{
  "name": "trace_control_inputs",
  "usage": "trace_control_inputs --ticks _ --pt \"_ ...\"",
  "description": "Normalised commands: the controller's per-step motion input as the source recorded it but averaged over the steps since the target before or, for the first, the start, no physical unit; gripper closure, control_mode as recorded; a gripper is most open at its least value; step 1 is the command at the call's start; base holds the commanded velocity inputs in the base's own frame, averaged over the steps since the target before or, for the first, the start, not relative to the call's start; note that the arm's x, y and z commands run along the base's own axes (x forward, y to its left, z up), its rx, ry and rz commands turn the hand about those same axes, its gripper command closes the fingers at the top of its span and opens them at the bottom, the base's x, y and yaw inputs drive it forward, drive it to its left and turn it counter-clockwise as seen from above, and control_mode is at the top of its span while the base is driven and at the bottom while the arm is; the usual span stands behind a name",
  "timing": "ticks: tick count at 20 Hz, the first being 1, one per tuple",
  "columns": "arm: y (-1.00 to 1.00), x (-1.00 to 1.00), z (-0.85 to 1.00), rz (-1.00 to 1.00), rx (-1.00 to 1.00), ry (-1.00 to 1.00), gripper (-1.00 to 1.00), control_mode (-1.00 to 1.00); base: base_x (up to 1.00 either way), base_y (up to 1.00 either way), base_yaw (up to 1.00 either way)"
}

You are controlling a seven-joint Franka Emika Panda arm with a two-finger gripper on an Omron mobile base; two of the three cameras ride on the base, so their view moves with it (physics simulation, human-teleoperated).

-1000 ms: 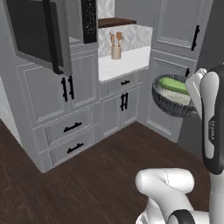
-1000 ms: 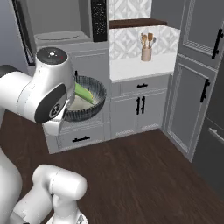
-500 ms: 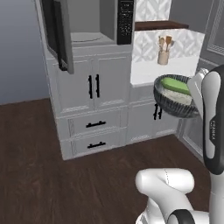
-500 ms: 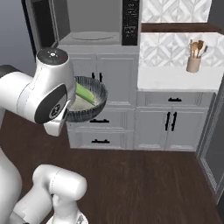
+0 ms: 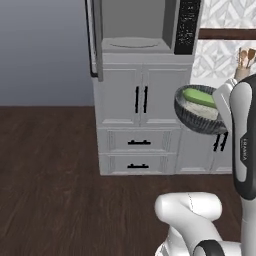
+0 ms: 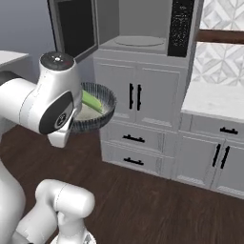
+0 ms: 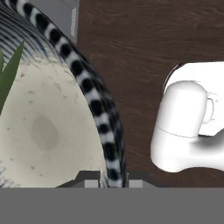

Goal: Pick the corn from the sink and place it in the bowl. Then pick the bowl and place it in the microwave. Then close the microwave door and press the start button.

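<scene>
Since the earlier frames the base has swung round, so the grey boxy microwave (image 5: 142, 27) with its door (image 6: 76, 28) open now faces the arm. The gripper (image 7: 106, 177) is clamped on the rim of the round dark speckled bowl (image 5: 200, 117), carried in mid-air below the cavity. The green-husked corn cob (image 5: 198, 96) lies across the bowl's far side, its long axis roughly level. Risks: a rim grip may tilt the bowl and roll the corn out, or the bowl may clip the microwave's sill.

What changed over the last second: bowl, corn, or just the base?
Just the base: it drove and turned, so the whole scene shifted and the open microwave now sits straight ahead. The bowl stayed gripped by its rim in the fingers, held up beside the arm as before, corn inside.
</scene>
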Motion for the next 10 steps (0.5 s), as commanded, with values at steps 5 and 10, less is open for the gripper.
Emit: trace_control_inputs --ticks 5,10 --pt "0.00 0.00 0.00 0.00 0.00 0.00 1.00 1.00 0.51 -0.40 0.22" --pt "0.00 0.00 0.00 0.00 0.00 0.00 1.00 1.00 0.76 -0.43 0.19"
